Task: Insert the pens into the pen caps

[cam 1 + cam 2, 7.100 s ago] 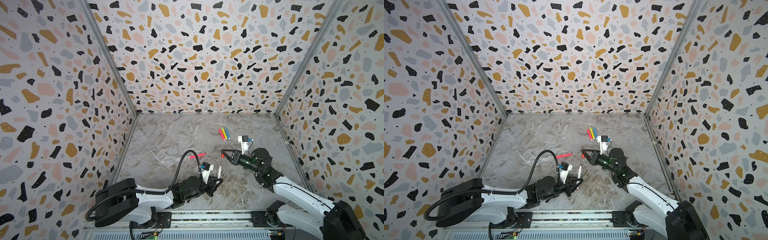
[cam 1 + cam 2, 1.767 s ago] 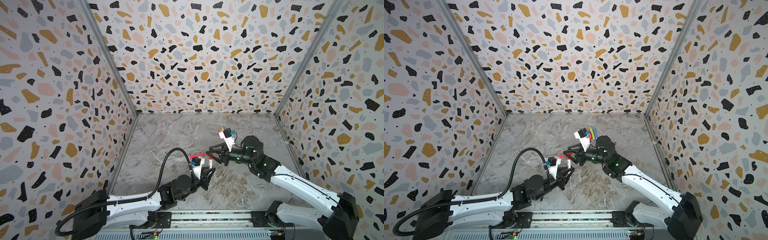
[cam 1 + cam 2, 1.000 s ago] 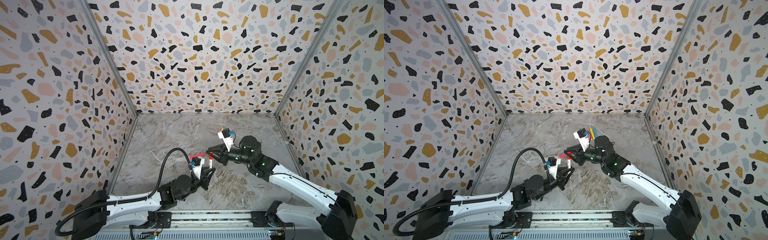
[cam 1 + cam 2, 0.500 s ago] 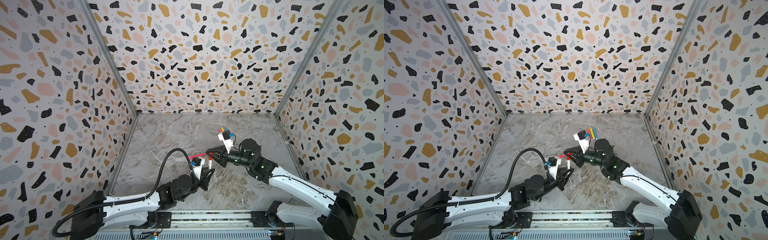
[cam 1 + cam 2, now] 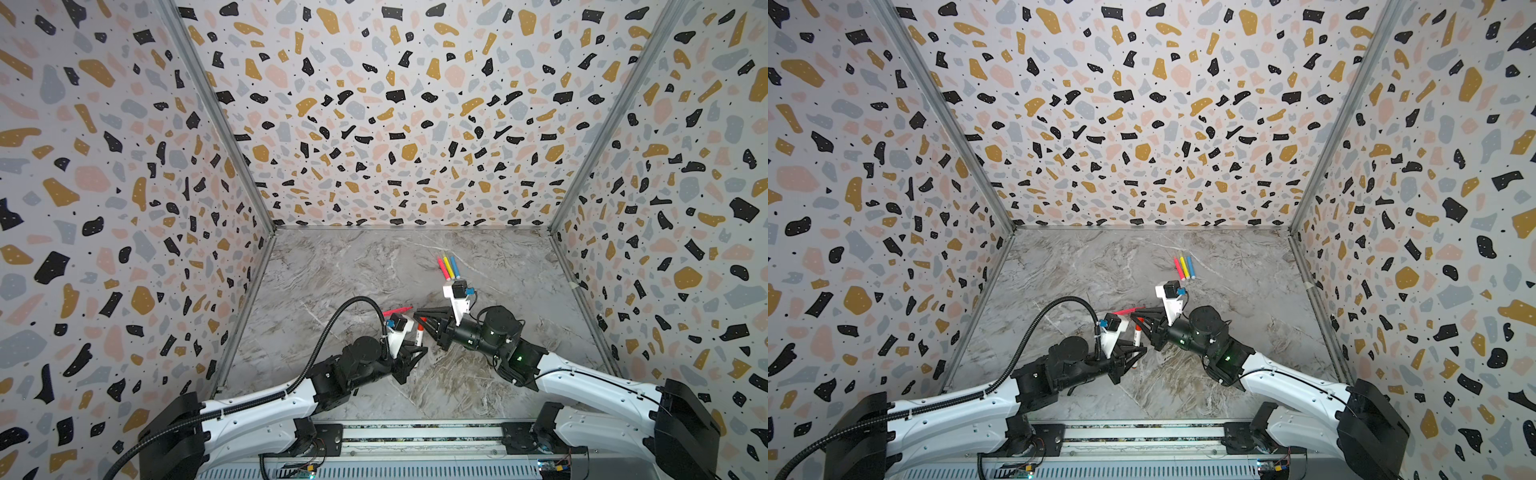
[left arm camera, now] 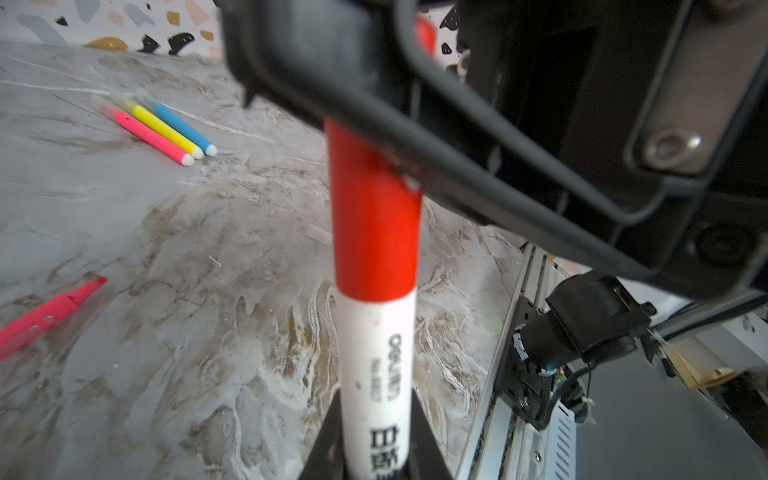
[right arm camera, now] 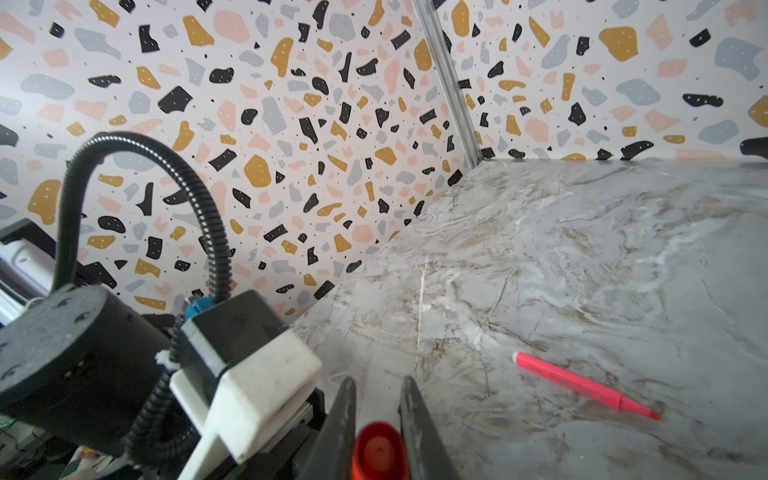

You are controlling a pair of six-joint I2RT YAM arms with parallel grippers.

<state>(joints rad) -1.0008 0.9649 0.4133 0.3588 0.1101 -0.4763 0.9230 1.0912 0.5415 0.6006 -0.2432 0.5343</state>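
In both top views, my left gripper (image 5: 411,356) clamps the white pen (image 5: 419,337) roughly upright above the table (image 5: 332,274), and my right gripper (image 5: 420,316) is closed on the red cap (image 5: 422,320) at its top. Toward the back lie three pens (image 5: 449,266) side by side, with a pink pen (image 5: 397,310) just behind both grippers.

Left wrist: the cap sits on the pen's end, meeting the white barrel.

Right wrist: my fingers (image 7: 415,411) press the cap's sides.

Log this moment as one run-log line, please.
left fingers: shut on white pen | right fingers: shut on red cap, on pen | loose: pink pen, pink/yellow/blue trio
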